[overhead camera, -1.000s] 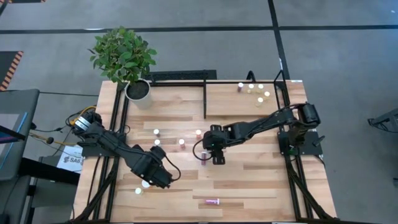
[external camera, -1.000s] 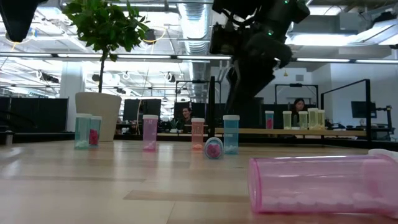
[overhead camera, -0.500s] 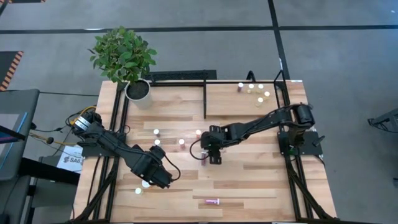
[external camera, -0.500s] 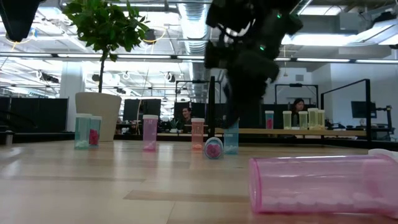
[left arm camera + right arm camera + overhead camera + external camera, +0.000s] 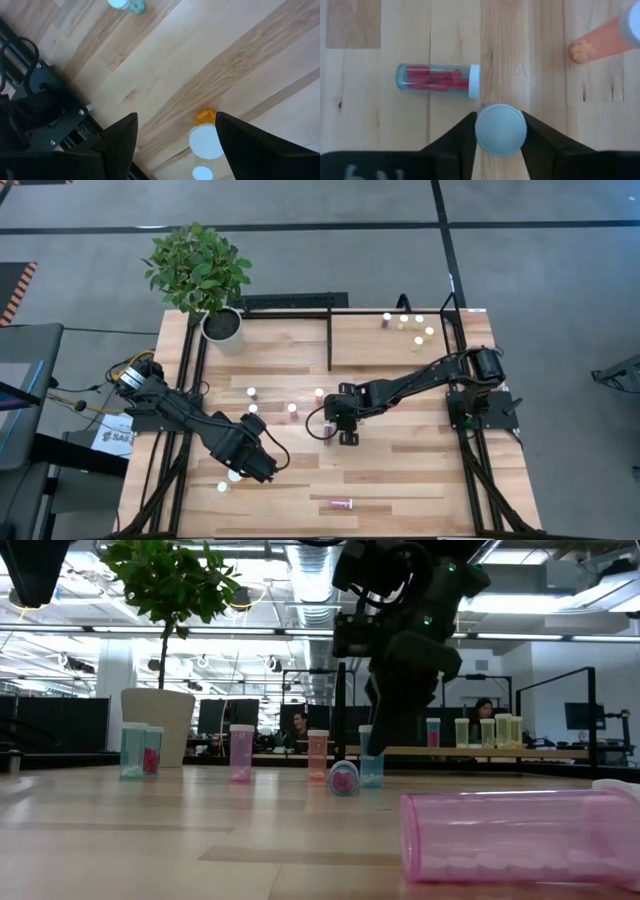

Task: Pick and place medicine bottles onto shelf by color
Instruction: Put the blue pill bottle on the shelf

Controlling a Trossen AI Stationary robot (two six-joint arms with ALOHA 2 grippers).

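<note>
My right gripper (image 5: 337, 432) (image 5: 500, 118) points down at mid-table, shut on a small upright medicine bottle (image 5: 371, 768) with a clear bluish body and a white cap. Beside it lies a clear bottle of red pills (image 5: 437, 80), and an orange bottle (image 5: 597, 40) stands farther off. My left gripper (image 5: 252, 465) (image 5: 176, 116) hangs open above the near left part of the table, over an orange white-capped bottle (image 5: 204, 136) that it does not touch. The shelf (image 5: 370, 345) at the far right carries several small bottles (image 5: 405, 325). My right gripper pinches the upright bottle at its white cap (image 5: 481, 131), one finger on each side. The fingers (image 5: 385, 710) come from above, slanting down. The bottle stands upright with its base on the table.
A large pink bottle (image 5: 520, 835) lies on its side near the front edge. Other small bottles stand at mid-table (image 5: 252, 392) (image 5: 292, 409) (image 5: 320, 393) and at the near left (image 5: 222, 487). A potted plant (image 5: 222, 325) stands at the far left corner.
My right gripper has sunk onto the upright bluish bottle, and its fingers have closed on the cap, which showed free below it a second ago. The bottle stands where it was.
</note>
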